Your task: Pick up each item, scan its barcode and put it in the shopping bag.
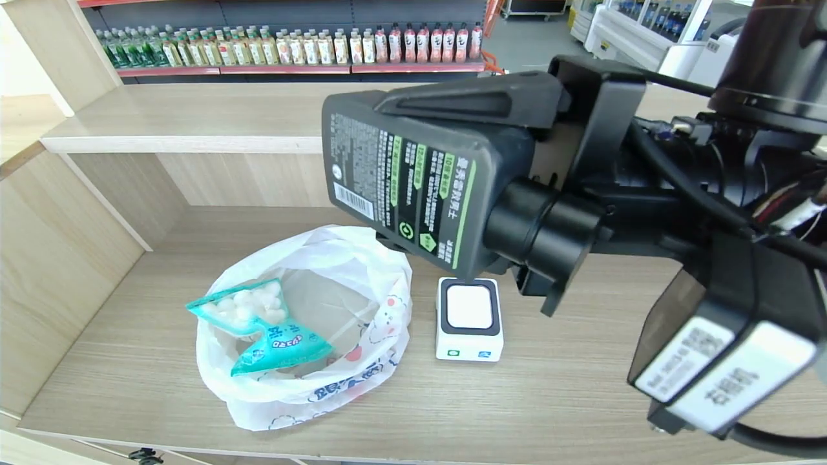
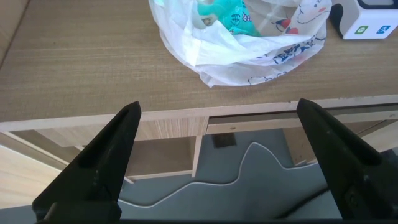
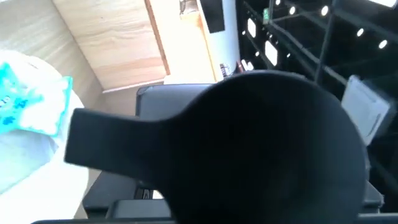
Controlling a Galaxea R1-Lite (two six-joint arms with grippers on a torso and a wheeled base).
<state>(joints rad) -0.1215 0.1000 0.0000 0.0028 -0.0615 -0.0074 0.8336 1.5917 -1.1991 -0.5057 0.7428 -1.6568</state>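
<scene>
The right gripper (image 1: 561, 139) is clamped on a dark grey jug (image 1: 413, 174), its black fingers closing on the jug's cap end from above and below; the jug is held off the counter (image 1: 581, 381), lying on its side, with its black cap (image 1: 543, 229) pointing to the robot's right and its printed label turned up towards the head camera; a white barcode (image 1: 354, 201) sits at the label's left end; in the right wrist view the jug (image 3: 261, 143) looms as a dark mass close to the lens. In the head view the jug hangs over the far edge of the white scanner (image 1: 469, 319), which stands on the counter with its pale window facing up. Just to the left of the scanner lies the white shopping bag (image 1: 381, 290), mouth open; inside it rests a teal packet (image 1: 258, 323) of small white sweets, tilted against the bag's wall. The left gripper (image 2: 219, 109) sits low, in front of the counter's near edge, its two dark fingers (image 2: 106, 162) spread wide apart with nothing between them; beyond it the left wrist view shows the bag (image 2: 249, 56), the teal packet (image 2: 230, 15) and a corner of the scanner (image 2: 367, 18). Behind the counter, a shelf of bottled drinks (image 1: 291, 48) runs across the room.
</scene>
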